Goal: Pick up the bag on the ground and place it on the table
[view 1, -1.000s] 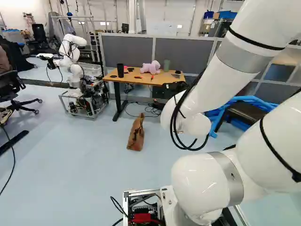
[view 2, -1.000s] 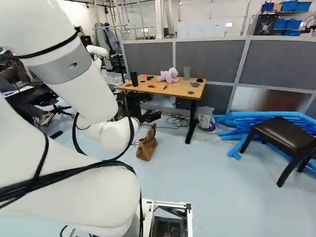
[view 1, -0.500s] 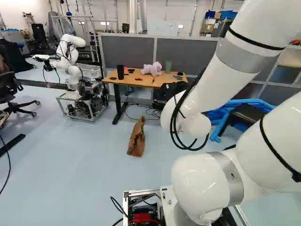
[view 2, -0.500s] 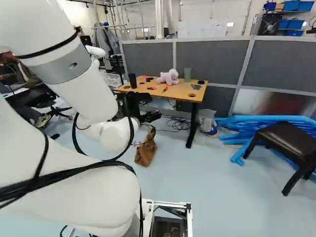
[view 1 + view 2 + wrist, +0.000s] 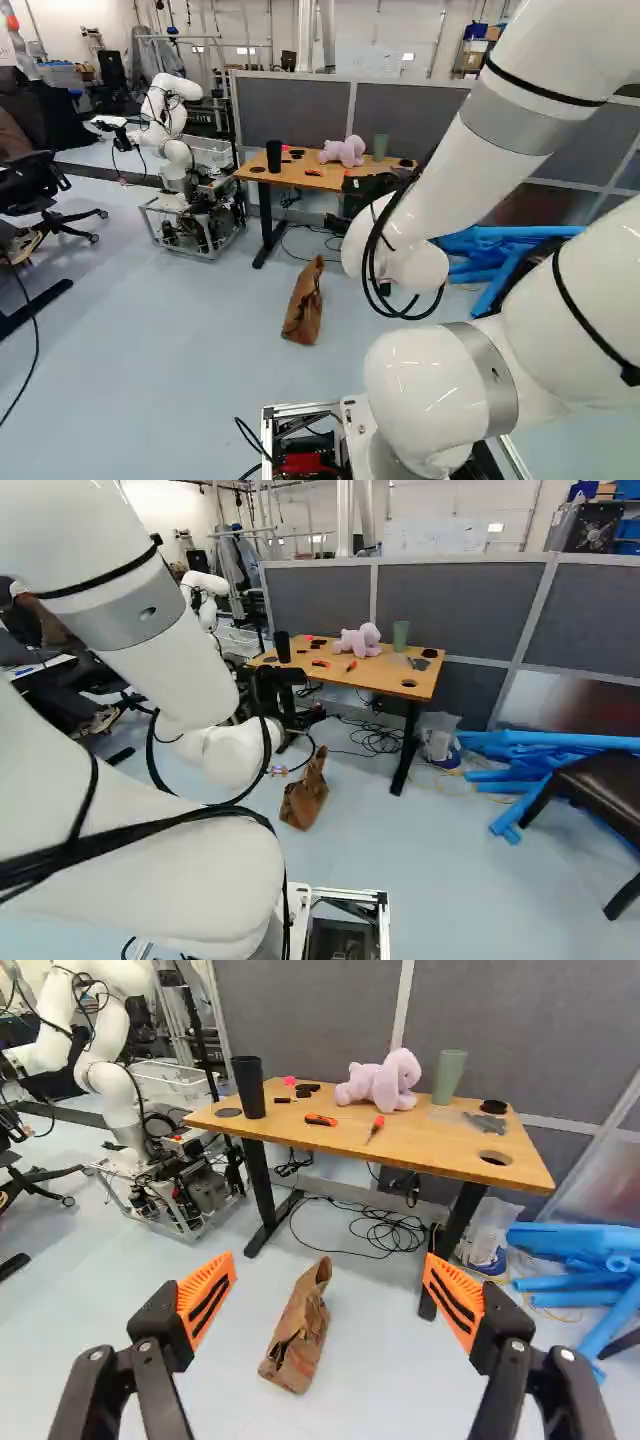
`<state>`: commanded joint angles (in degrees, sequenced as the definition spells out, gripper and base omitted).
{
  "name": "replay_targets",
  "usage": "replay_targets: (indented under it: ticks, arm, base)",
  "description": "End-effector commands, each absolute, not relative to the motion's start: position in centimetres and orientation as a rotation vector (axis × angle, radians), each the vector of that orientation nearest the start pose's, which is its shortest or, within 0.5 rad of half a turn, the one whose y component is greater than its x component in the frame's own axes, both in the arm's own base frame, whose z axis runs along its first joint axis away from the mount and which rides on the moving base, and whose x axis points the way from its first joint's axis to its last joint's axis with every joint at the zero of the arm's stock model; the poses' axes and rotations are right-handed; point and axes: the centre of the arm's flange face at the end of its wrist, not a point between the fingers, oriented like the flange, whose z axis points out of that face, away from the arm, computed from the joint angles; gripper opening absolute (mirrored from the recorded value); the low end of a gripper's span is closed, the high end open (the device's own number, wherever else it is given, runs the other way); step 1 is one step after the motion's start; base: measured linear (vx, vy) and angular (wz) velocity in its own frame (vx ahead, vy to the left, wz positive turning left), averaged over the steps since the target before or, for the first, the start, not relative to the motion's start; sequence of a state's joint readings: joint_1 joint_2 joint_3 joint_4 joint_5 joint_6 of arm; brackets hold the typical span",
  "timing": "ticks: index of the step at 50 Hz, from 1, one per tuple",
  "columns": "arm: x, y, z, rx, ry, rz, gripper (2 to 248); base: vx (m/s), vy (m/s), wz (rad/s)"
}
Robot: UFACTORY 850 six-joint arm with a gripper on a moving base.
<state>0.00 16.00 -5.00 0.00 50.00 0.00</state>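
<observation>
A: Where is the target?
B: Brown paper bag (image 5: pixel 303 310), on the pale blue floor (image 5: pixel 160 370), just below centre of the left base view, near the wooden table (image 5: pixel 430 1145).

A: End effector?
B: Black gripper (image 5: pixel 330 1272): fingers wide apart, nothing clamped. The bag sits ahead of them, well out of reach by my reading.

A: Step in hand, then?
B: Approach, I judge. Drive in gently, keep the bag centred between the open fingers, then lower until the pads flank it. Stop the advance short of the table's near edge. The black cables (image 5: pixel 385 1232) lie beyond the bag; an overshoot could snag them.

A: And the closing?
B: Slow, across the narrow width, probably on the gathered upper part. Paper likely crumples, so take a deep bite; a shallow one might slip or tear.

A: Orientation?
B: Narrow end points up, broad end down. In the left base view the long axis runs from lower left to upper right, steeply; it crosses the closing line at a large angle, so little wrist turn seems needed. Standing or lying: standing.
</observation>
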Motion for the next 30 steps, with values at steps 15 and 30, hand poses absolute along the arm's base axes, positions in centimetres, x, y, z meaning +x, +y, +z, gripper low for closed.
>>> replay_targets:
  ticks: [15, 30]
  arm:
    - [27.03, 0.00, 36.56, -2.558, 0.000, -1.824, 247]
    - [27.03, 0.00, 36.56, -2.558, 0.000, -1.824, 247]
  base:
    - [0.143, 0.045, 0.198]
    - [0.133, 0.021, 0.093]
